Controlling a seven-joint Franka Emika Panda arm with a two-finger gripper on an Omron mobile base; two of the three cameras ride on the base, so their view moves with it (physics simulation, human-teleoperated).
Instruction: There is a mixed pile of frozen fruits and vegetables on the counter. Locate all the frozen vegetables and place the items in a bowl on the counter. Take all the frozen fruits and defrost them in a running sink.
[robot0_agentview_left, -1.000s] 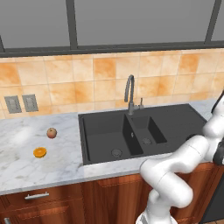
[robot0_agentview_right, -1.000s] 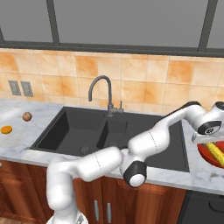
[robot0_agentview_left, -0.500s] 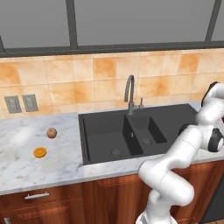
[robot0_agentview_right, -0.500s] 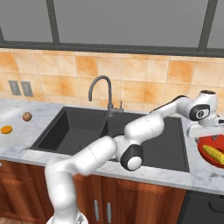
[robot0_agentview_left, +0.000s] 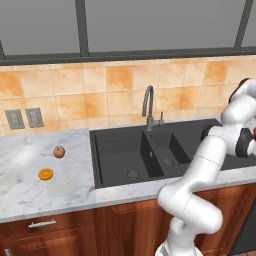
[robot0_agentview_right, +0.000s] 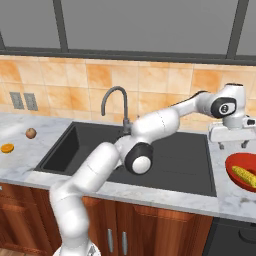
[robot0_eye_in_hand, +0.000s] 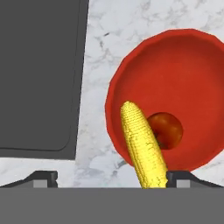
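Gripper: the gripper (robot0_agentview_right: 231, 141) hangs with its jaws spread wide and nothing between them, above the right end of the counter (robot0_agentview_right: 225, 197), raised well above the bowl (robot0_eye_in_hand: 192, 57).
Corn: the corn cob (robot0_eye_in_hand: 143, 145) lies in the red bowl, its long axis running from the near rim up toward the bowl's middle, one end resting on that rim.
Tomato: the dark red tomato (robot0_eye_in_hand: 165, 130) sits in the bowl, touching the corn's side.
Vegetable step: judged done, both vegetables being in the bowl.
Sink: the black sink (robot0_agentview_left: 145, 155) lies between the bowl and the fruit; no water can be seen at the faucet (robot0_agentview_left: 149, 106).
Fruit: the orange half (robot0_agentview_left: 45, 174) and the apple (robot0_agentview_left: 59, 152) lie on the counter's left part, well apart from the gripper, the orange half nearer the front edge.
Key relation: both fruits lie far left of the open gripper, across the whole sink, so the next reach must likely swing left.
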